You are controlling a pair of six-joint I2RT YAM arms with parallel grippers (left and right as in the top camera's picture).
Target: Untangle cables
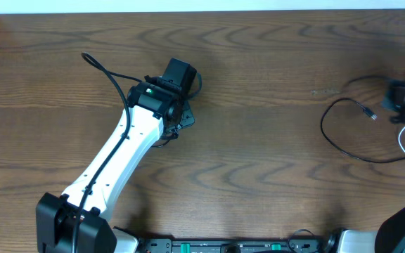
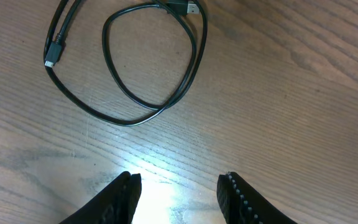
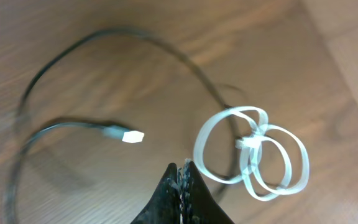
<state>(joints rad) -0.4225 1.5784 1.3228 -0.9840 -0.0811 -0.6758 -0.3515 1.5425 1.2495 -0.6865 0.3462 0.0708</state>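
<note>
Three cables on the wood table (image 1: 259,161), one of them partly lifted. The looped black cable (image 2: 127,122) lies flat in a loose double loop with a small plug at one end and a wider flat plug at the other. It is ahead of the left gripper (image 2: 179,193), whose jaws are apart, empty and not touching it. Overhead the left arm hides nearly all of this cable. The second black cable (image 1: 323,130) is an open curve at far right with a small plug. The white cable (image 1: 401,143) is barely visible overhead. The right wrist view shows the white cable (image 3: 252,143) as a few small flat loops bunched at a knot, crossing the second black cable (image 3: 67,124). The right gripper (image 3: 182,175) has its jaws pressed together, just beside the white loops, holding the second black cable.
</note>
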